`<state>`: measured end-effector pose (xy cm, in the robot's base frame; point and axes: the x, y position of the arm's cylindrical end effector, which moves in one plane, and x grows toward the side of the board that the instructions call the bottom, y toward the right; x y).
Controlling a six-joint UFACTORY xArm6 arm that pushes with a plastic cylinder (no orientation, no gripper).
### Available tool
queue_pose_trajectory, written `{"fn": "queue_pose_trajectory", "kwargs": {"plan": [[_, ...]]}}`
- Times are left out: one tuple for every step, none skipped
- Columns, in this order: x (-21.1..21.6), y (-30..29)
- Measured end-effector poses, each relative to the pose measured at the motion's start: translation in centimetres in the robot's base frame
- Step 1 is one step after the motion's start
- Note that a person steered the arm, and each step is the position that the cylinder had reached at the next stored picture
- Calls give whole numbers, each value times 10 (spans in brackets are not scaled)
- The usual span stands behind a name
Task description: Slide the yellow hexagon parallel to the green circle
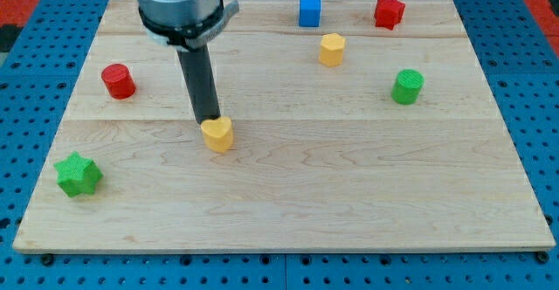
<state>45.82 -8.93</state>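
The yellow hexagon (331, 50) stands on the wooden board (349, 185) right of centre near the view's top. The green circle (407, 87) stands to its lower right, apart from it. My tip (209, 118) is far to the left of both, touching the top edge of a yellow heart block (217, 134) at the board's left centre. The rod rises from there to the arm's grey body at the view's top.
A red circle (117, 81) stands at the left. A green star (78, 175) sits at the lower left corner. A blue cube (309, 12) and a red star (389, 12) stand along the top edge.
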Motion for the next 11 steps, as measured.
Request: {"fn": "queue_pose_trajectory", "kwargs": {"plan": [[22, 19], [56, 41], [67, 60], [-11, 68], [-118, 100], [-180, 131], [-180, 152], [-130, 192], [-94, 226], [-46, 241], [-109, 219]]}}
